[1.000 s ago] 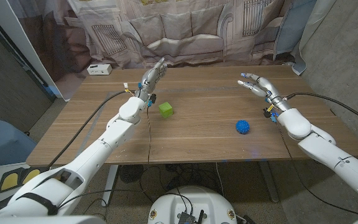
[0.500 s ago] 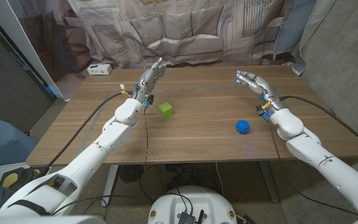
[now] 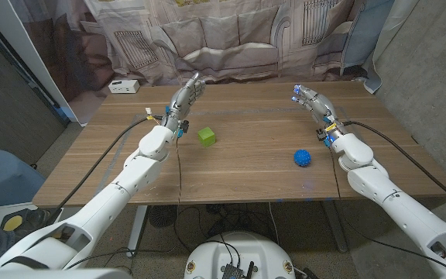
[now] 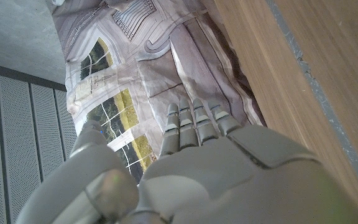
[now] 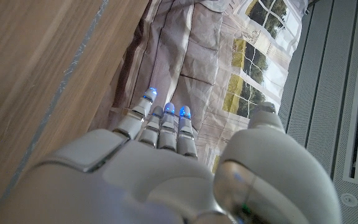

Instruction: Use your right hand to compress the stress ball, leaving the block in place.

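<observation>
On the table point(image 3: 246, 167), the block point(image 3: 206, 136) lies left of the stress ball point(image 3: 303, 158), well apart.

Even soft light, sharp; wide-angle edge distortion.

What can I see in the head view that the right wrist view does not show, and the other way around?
The head view alone gives the blue stress ball, the green block, the white box and the left hand. The right wrist view alone gives a close look at the palm side of the right hand with its blue-lit fingers. Both include the wooden table, the printed curtain and the right hand, open.
</observation>
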{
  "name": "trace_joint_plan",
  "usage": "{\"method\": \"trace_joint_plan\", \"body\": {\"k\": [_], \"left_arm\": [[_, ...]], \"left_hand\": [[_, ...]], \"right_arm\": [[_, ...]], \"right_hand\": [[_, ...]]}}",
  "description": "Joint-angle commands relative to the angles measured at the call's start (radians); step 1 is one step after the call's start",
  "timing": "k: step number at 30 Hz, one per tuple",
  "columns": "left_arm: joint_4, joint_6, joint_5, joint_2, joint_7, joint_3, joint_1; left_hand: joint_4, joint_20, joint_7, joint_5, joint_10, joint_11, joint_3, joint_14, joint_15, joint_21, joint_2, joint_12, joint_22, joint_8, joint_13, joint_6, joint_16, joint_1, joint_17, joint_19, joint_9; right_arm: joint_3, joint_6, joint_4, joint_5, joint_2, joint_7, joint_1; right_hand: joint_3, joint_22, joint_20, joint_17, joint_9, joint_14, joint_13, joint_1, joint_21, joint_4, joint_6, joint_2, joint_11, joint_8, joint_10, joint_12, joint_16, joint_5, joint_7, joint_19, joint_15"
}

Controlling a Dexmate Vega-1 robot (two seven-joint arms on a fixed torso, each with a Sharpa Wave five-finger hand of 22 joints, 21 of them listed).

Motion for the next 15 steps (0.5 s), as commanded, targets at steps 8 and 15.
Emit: {"method": "trace_joint_plan", "body": {"k": [8, 15], "left_arm": [[0.043, -0.023, -0.003, -0.022, -0.007, 0.005, -0.005], [0.052, -0.019, -0.011, -0.026, -0.016, 0.008, -0.007]], "left_hand": [[-0.004, -0.010, 0.001, -0.002, -0.029, 0.003, 0.007, -0.021, -0.004, 0.000, 0.001, -0.011, 0.003, -0.010, 0.005, -0.047, -0.006, 0.004, 0.002, -0.006, 0.004], [-0.005, -0.008, 0.002, -0.003, -0.030, 0.001, 0.007, -0.024, -0.004, 0.000, 0.000, -0.010, 0.003, -0.008, 0.004, -0.049, -0.006, 0.004, 0.002, -0.006, 0.004]], "right_arm": [[0.006, -0.081, 0.126, 0.147, 0.056, 0.120, 0.065], [0.013, -0.124, 0.127, 0.186, 0.061, 0.144, 0.059]], "right_hand": [[-0.006, 0.002, -0.007, -0.002, 0.002, -0.024, -0.001, -0.026, 0.000, -0.003, -0.036, -0.002, 0.005, -0.009, -0.030, -0.010, -0.008, -0.001, 0.017, -0.025, 0.004], [-0.016, 0.003, -0.008, -0.002, 0.001, -0.012, -0.003, -0.052, 0.004, 0.004, -0.036, -0.009, 0.010, -0.004, -0.013, -0.004, 0.000, -0.002, 0.002, -0.023, 0.002]]}}
